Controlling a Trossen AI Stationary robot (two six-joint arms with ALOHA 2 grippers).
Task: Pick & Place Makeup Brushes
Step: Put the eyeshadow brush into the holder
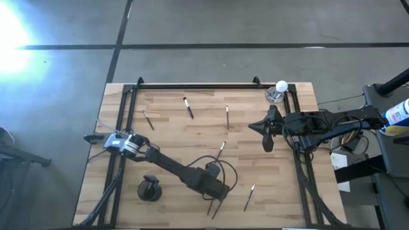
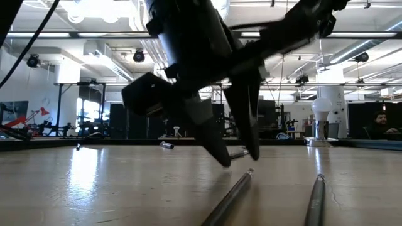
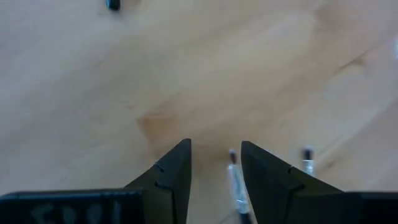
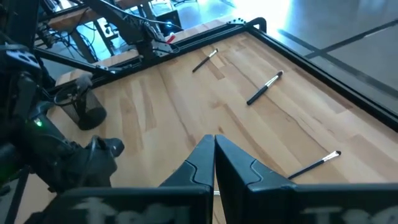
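Job so far: the thin dark makeup brushes with pale tips (image 1: 188, 107) mostly lie loose on the pale wooden desk (image 1: 172, 137); the dark round cup (image 1: 150, 190) looks like it holds none.
Left end effector (image 1: 220, 189): open, low over the desk, right of the cup, with one brush (image 3: 235, 186) lying between its fingers, not gripped.
Right end effector (image 1: 267, 144): closed, empty, far right of the cup.
Only the left wrist view shows: that brush sits in the gap.
Only the high view shows: how the brushes are scattered.

Looks like robotics lab or workshop: polished concrete floor (image 1: 211, 25) across top of high view, exposed ceiling ducts (image 2: 113, 59) upper left of low view, equipment benches (image 2: 63, 129) far back.
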